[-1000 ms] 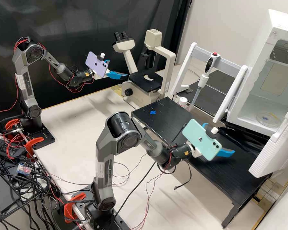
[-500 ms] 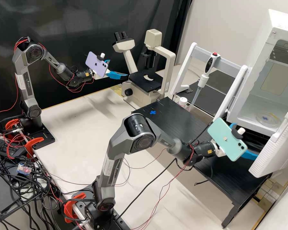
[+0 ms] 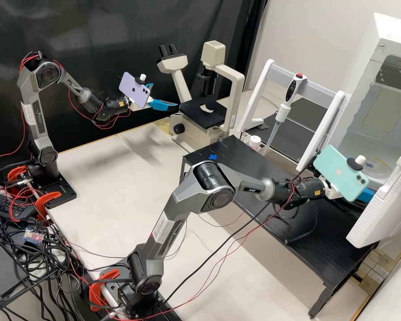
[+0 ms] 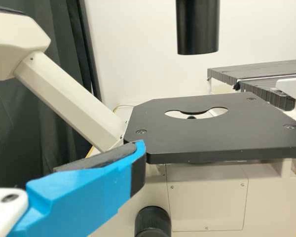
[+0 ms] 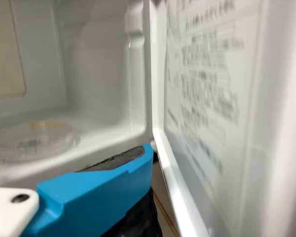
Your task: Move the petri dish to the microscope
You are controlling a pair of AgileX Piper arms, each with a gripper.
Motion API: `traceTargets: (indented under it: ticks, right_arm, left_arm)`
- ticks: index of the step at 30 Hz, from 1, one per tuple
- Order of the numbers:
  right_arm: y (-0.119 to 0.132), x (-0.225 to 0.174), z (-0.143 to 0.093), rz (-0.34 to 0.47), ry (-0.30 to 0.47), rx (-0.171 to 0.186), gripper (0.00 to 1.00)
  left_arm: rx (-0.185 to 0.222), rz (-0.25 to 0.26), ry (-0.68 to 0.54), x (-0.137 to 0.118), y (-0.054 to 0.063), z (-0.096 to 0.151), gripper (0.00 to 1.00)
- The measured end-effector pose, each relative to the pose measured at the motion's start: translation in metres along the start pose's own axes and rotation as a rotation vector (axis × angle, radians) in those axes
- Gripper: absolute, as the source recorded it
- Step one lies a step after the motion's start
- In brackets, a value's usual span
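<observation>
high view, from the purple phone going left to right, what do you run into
purple phone → microscope → white-capped bottle → pipette → petri dish

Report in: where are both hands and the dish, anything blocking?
Left hand near microscope stage. Right hand at white cabinet's opening. Petri dish inside, unheld. Open door alongside, possibly tight.

On my feeds I see a smooth, matt black microscope stage (image 4: 212, 140), a black cloth curtain (image 3: 120, 26), a clear petri dish (image 5: 39, 143), smooth, glossy white cabinet walls (image 5: 98, 74) and a ribbed black bench (image 3: 316, 254).
</observation>
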Motion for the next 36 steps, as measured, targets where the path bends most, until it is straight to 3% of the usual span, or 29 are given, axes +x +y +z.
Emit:
traceTargets:
  ticks: [5,19,20,27,29,30,36]
  right_arm:
    - [-0.006,0.020,-0.013,-0.019,0.016,0.002,1.00]
    - [-0.054,0.080,-0.024,-0.144,-0.003,-0.075,1.00]
    - [-0.056,0.082,-0.024,-0.146,-0.004,-0.094,1.00]
    - [-0.068,0.095,-0.021,-0.125,-0.024,-0.083,1.00]
    - [-0.070,0.098,-0.018,-0.124,-0.031,-0.095,1.00]
    - [-0.071,0.099,-0.017,-0.123,-0.034,-0.093,0.00]
    - [-0.073,0.103,-0.015,-0.138,-0.038,-0.083,0.00]
  left_arm:
    - [0.000,0.000,0.000,0.000,0.000,0.000,1.00]
    - [0.000,0.000,0.000,0.000,0.000,0.000,1.00]
    - [0.000,0.000,0.000,0.000,0.000,0.000,1.00]
    - [0.000,0.000,0.000,0.000,0.000,0.000,1.00]
    - [0.000,0.000,0.000,0.000,0.000,0.000,1.00]
    - [0.000,0.000,0.000,0.000,0.000,0.000,1.00]
    - [0.000,0.000,0.000,0.000,0.000,0.000,1.00]
